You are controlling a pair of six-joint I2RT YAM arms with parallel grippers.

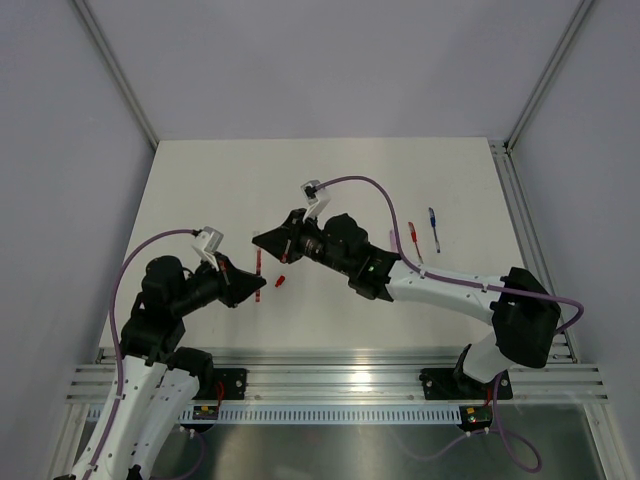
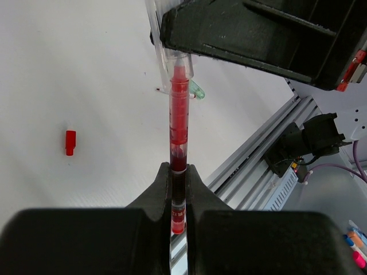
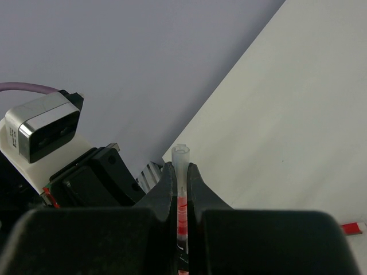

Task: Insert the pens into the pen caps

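My left gripper (image 1: 254, 284) (image 2: 179, 169) is shut on a red pen (image 1: 258, 268) (image 2: 178, 123) and holds it above the table. The pen's far end sits inside a clear cap (image 2: 172, 69) (image 3: 180, 157). My right gripper (image 1: 263, 243) (image 3: 180, 168) is shut on this cap, directly opposite the left gripper. The cap's open end sticks out past the right fingertips. A small pale green piece (image 2: 198, 90) shows beside the clear cap. A loose red cap (image 1: 281, 281) (image 2: 70, 142) lies on the table just right of the grippers.
A second red pen (image 1: 412, 235) and a blue pen (image 1: 433, 228) lie side by side on the table's right part. A red end (image 3: 352, 228) shows at the lower right of the right wrist view. The aluminium rail (image 1: 340, 380) runs along the near edge.
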